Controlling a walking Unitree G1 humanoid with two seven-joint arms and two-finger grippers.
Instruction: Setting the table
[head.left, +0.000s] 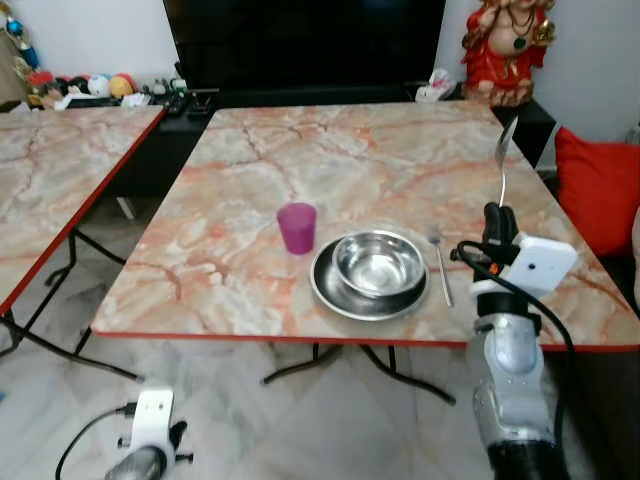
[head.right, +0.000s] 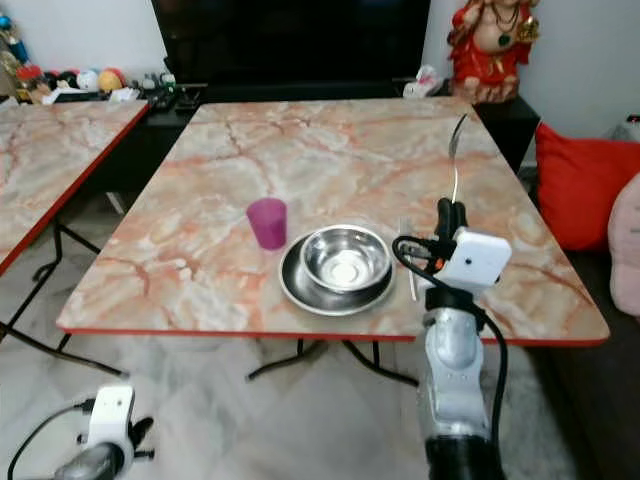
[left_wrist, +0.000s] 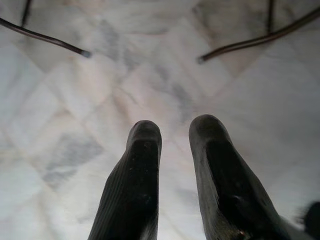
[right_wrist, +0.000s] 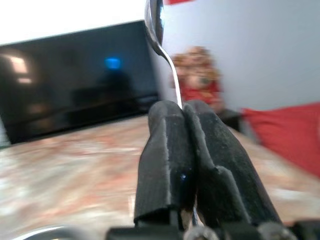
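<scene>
Silver right arm raised beside the bowl, its gripper clamped on an upright spoon; left gripper apart.

On the desk, near its front edge, a bowl sits in a plate. A cup stands just left of the plate, and a fork lies just to its right. Right of the fork, the right gripper holds a spoon upright above the desk. A second desk stands to the left, with a television beyond the far edge and a figurine at far right.
</scene>
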